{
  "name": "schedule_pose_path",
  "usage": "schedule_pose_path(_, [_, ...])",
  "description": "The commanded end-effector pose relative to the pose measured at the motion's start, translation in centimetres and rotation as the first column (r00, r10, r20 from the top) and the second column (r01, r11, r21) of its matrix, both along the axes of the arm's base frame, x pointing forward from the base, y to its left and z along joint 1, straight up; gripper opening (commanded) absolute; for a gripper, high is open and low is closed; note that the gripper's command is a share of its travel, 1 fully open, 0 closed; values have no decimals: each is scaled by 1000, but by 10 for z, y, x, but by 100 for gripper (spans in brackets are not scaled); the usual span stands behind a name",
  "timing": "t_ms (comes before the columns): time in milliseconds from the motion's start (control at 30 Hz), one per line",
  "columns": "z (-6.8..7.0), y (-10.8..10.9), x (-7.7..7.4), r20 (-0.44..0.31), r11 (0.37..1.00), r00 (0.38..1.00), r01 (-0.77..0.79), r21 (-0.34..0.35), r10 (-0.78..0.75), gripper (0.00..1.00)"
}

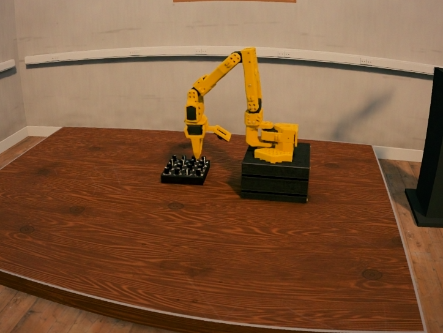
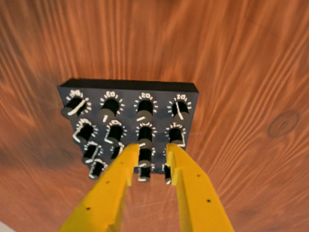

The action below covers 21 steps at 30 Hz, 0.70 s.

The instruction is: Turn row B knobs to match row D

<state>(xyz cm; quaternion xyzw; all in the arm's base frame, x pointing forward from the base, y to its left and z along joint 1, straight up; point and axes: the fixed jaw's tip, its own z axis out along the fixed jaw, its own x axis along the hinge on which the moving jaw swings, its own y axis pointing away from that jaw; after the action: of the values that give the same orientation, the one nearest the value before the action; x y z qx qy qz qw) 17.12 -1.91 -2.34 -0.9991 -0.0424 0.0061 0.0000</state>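
Observation:
The black knob box (image 1: 183, 169) lies on the wooden table, left of the arm's base. In the wrist view the knob box (image 2: 128, 124) shows a grid of black knobs with white pointer lines and tick marks. My yellow gripper (image 1: 197, 156) points straight down over the box's rear right part, at about the height of the knob tops. In the wrist view the gripper (image 2: 152, 147) hovers over the near rows. Its fingers are almost shut, with a narrow gap. Several knobs of one column show in that gap, close against the left finger, and I see space only on the right of them. I cannot see the socket side.
The arm stands on a black block (image 1: 275, 171) just right of the box. A tall black stand (image 1: 431, 150) is off the table at the far right. A wall runs behind the table.

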Motion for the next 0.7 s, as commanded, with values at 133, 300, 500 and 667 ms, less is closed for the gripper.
schedule_pose_path(133, [1,0,1,10,984,983,-181,1,181,9])
schedule_pose_path(300, [1,1,2,10,952,952,-305,1,305,9])
schedule_pose_path(500, [1,1,3,10,904,904,-428,2,428,9])
schedule_pose_path(667, [1,1,3,10,878,878,-479,2,479,9])
